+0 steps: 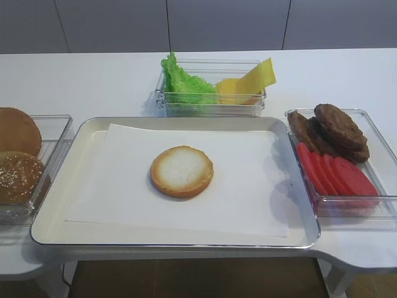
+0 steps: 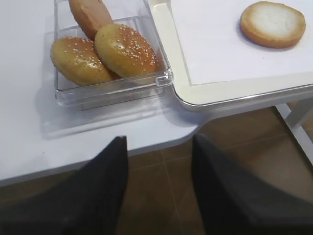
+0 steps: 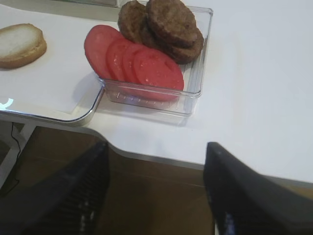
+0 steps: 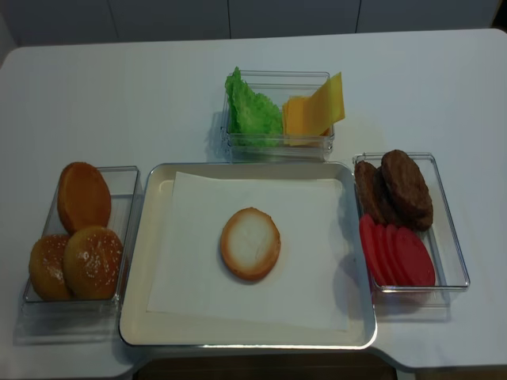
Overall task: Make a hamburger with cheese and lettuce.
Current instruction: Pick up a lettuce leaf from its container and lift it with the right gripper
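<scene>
Though toasted-rimmed, round flat hamburger (image 1: 182, 171)

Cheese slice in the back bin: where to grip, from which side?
Grip the upper corner of the tilted cheese slice, probably from above. It leans up past the clear bin's rim on the right, away from the lettuce, so that corner is exposed; the flatter slices beneath it offer less edge.

No readable text, label, brand, number or sign appears in any of the views.
</scene>
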